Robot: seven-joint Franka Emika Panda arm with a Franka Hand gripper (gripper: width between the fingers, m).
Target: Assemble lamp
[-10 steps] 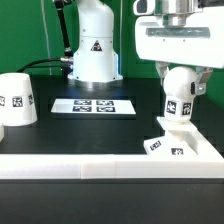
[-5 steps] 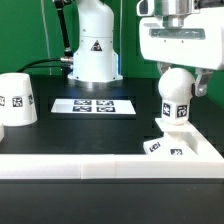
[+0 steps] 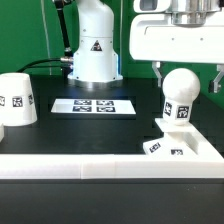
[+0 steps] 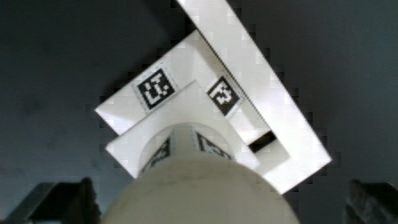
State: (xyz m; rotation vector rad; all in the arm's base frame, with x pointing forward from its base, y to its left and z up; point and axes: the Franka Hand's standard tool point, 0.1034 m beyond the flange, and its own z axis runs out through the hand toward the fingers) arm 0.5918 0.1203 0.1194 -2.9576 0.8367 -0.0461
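The white round bulb (image 3: 180,97) stands upright on its short neck on the flat square base (image 3: 190,150) at the exterior view's right. My gripper (image 3: 187,78) is open, with a finger on each side of the bulb's top and not touching it. In the wrist view the bulb (image 4: 196,175) fills the space between my two dark fingers (image 4: 63,200), and the tagged base (image 4: 187,75) lies beyond it. The tapered shade (image 3: 17,98) stands on the table at the exterior view's left, well apart from the gripper.
The marker board (image 3: 93,105) lies flat in the middle of the black table. The arm's white pedestal (image 3: 93,50) stands behind it. A white raised rail (image 3: 70,166) runs along the front edge and meets the base's corner.
My gripper has opened. The bulb, held a second ago, now stands upright on the base by itself.
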